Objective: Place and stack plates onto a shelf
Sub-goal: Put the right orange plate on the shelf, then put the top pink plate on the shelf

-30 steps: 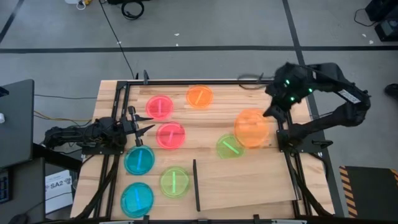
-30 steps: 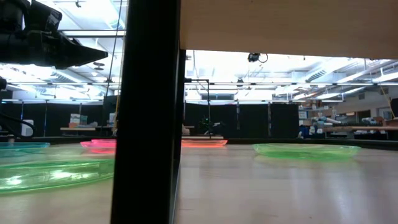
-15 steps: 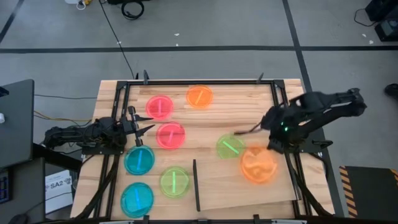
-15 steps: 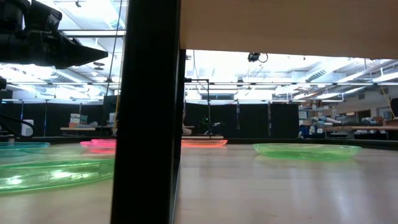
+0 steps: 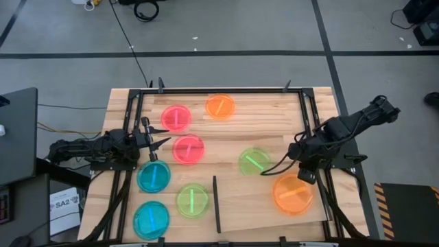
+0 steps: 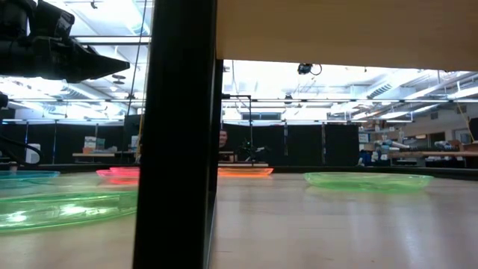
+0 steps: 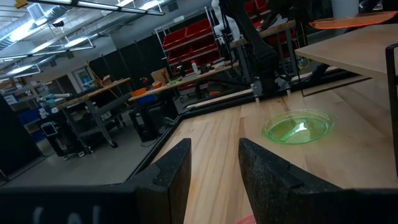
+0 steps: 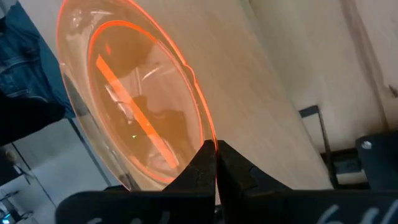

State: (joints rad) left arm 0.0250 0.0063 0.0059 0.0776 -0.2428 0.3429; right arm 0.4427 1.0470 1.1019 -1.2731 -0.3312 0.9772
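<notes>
- A round translucent orange plastic plate (image 5: 293, 194) is pinched by its rim in the right gripper (image 5: 306, 177), fingers shut on it, over the flat pale wooden shelf (image 5: 254, 206)
- The placing step is judged in hand; lowering and release are called for next
- The left gripper (image 5: 156, 144), fingers parted and empty, is kept well apart from the shelf
- The rim pinch is shown only in the right wrist view

A round translucent orange plastic plate (image 5: 293, 194) sits over the pale wooden shelf board (image 5: 254, 206), its rim pinched in the right pincer (image 5: 306, 176). Seven other pink, orange, green and blue plates lie flat on the table (image 5: 233, 147).
</notes>
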